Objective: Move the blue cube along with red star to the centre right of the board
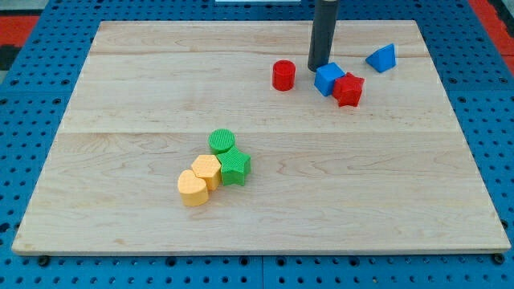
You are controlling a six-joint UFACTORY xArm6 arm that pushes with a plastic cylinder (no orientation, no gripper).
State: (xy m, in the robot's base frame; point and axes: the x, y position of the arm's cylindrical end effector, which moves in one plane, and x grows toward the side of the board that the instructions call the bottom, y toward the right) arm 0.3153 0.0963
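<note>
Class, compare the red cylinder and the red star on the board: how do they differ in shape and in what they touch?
The red cylinder is round with a flat top; the red star has pointed, angular sides. The red cylinder stands alone; the red star touches the blue cube, which my tip meets from the view's top left. Both are red.

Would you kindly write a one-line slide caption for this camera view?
My tip touches the blue cube, which abuts the red star, at the board's upper right.
</note>
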